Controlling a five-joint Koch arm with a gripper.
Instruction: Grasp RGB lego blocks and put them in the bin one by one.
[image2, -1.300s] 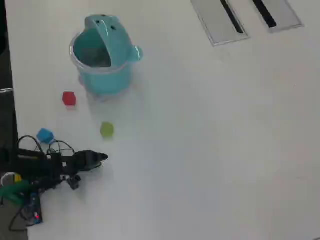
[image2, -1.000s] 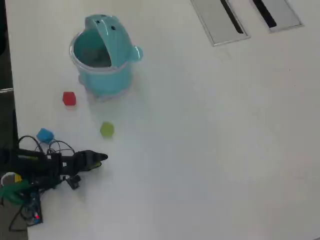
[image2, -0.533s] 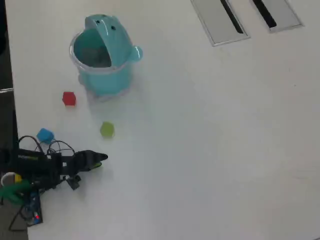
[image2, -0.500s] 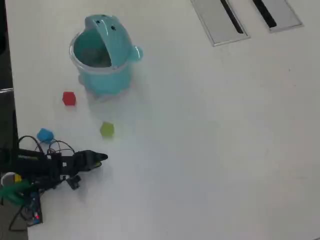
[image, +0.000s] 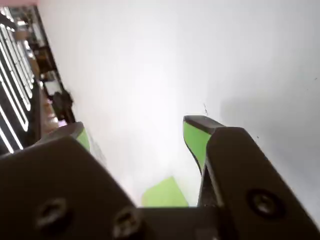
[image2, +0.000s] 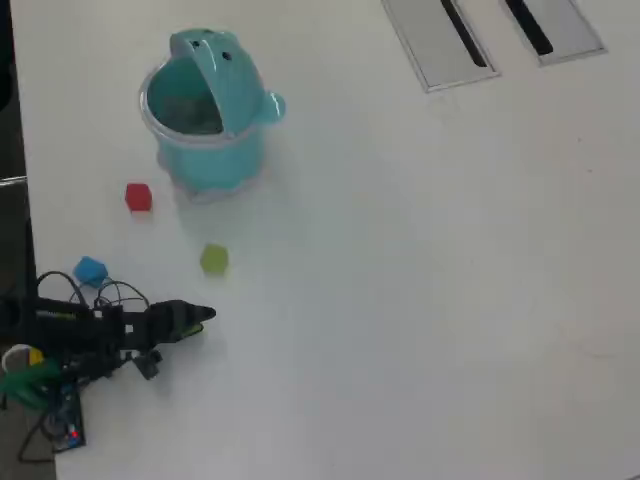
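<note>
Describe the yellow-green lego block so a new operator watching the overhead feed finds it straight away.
In the overhead view, start at the round teal bin near the top left. Just below it on the white table lies the yellow-green block. It is farther right than the red block and blue block.

In the overhead view the bin stands on the table in the upper left. The block nearest the bin lies just below and left of it, apart from its wall. The right block lies lower, below the bin. The left block lies near the table's left edge, level with the right block and well apart from it. The arm stretches in from the lower left edge, just below the left block, and its fingers point right, below the right block. Two slotted panels sit side by side at the top right, far from everything else.
</note>
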